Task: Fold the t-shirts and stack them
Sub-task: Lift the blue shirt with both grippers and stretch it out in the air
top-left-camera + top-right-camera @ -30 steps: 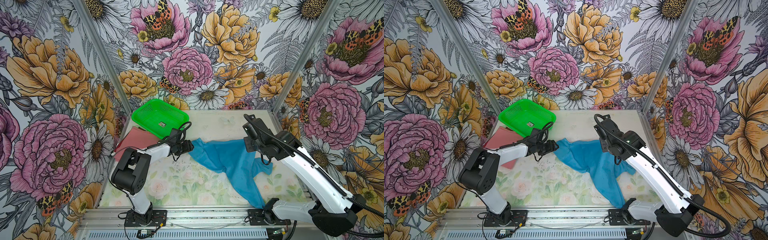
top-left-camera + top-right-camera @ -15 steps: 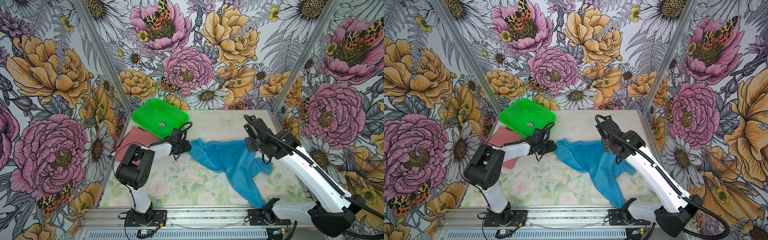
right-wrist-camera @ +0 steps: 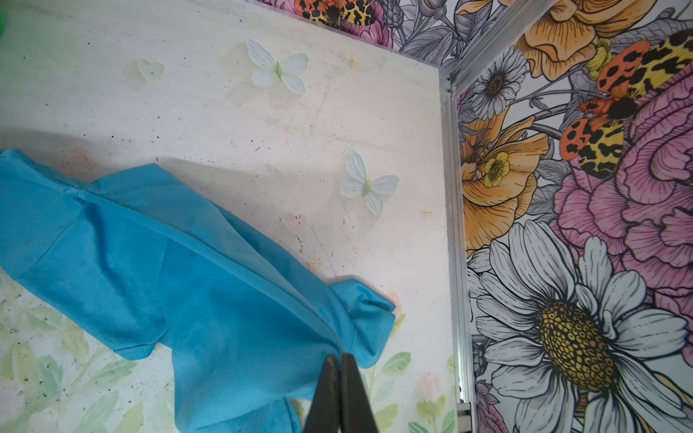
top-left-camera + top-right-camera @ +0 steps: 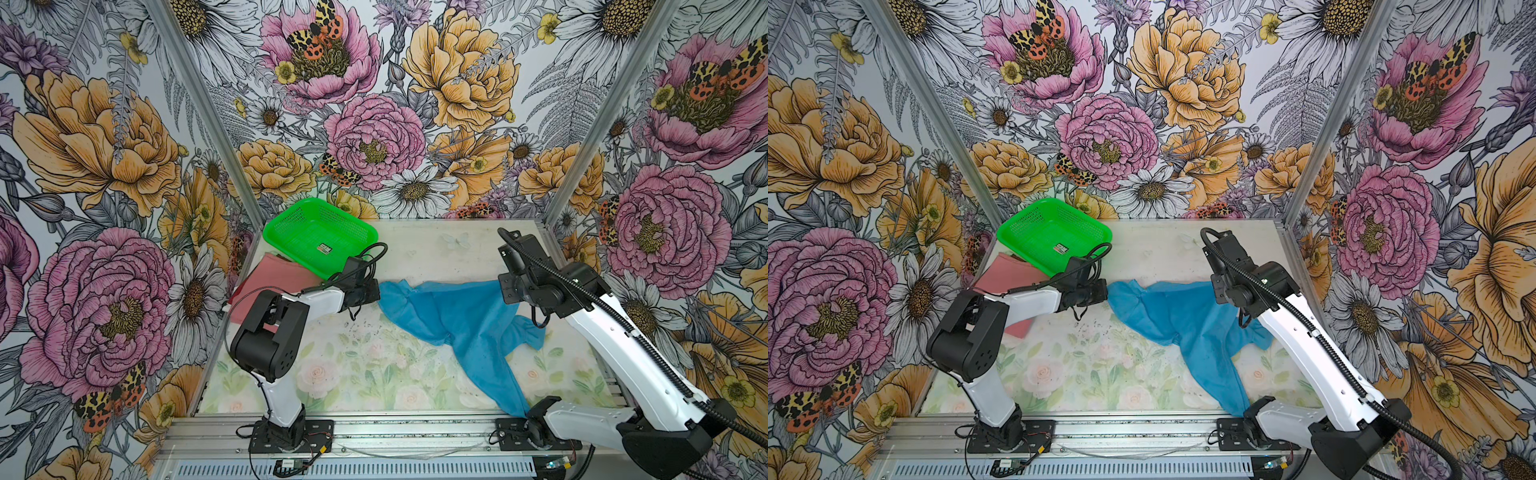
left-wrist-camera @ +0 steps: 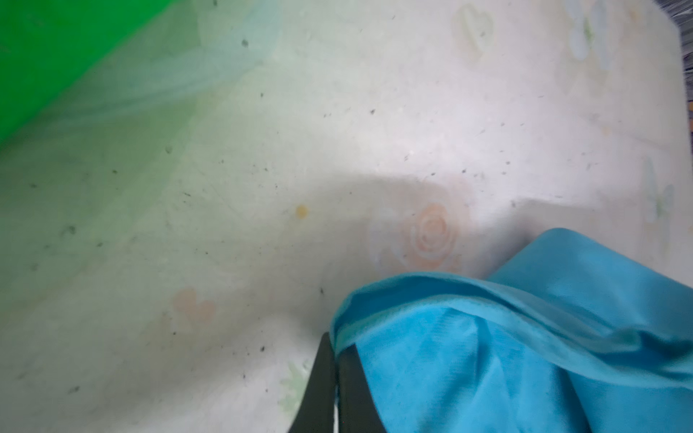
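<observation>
Blue t-shirt (image 4: 465, 320) pinched by left gripper (image 5: 335, 350) and right gripper (image 3: 340, 361), both clamped tight.

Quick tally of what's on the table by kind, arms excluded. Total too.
T-shirts: 2 (blue t-shirt, red-pink t-shirt)
Baskets: 1 (green basket)
Total: 3

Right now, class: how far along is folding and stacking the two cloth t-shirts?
Done, apparently: the dusty red-pink cloth tee lies flat, seemingly folded, beside the green perforated plastic basket. In hand: the bright sky-blue cloth tee, rumpled and unfolded, with the left gripper and right gripper each shut on an edge. Left: fold it and stack it on the red-pink one.
</observation>
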Robot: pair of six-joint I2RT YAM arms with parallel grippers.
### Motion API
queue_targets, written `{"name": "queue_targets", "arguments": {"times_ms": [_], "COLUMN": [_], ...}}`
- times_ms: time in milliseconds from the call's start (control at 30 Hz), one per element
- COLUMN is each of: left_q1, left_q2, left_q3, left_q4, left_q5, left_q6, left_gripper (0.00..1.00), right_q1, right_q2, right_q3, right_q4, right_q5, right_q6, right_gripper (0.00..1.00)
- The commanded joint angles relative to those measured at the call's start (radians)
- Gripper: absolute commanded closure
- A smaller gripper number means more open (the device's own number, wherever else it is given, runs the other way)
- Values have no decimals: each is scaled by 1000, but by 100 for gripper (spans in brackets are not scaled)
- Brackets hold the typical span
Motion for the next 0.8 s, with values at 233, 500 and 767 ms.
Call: {"name": "queue_targets", "arguments": {"times_ms": [233, 500, 767], "left_q1": [37, 198, 317], "left_q2": [-350, -447, -508], "left_q3": [305, 663, 881], "left_q4": [-265, -462, -465], "left_q5": [-26, 319, 585], "left_q6": [135, 290, 271], "left_gripper": [100, 100, 100], "right_q1": [-151, -170, -166], "right_q2": [75, 62, -44], "right_q3": [273, 581, 672], "right_q4": [48, 44, 47], "right_q5": [-12, -43, -187], "right_q6": [-153, -277, -335], "right_gripper": [100, 100, 100]}}
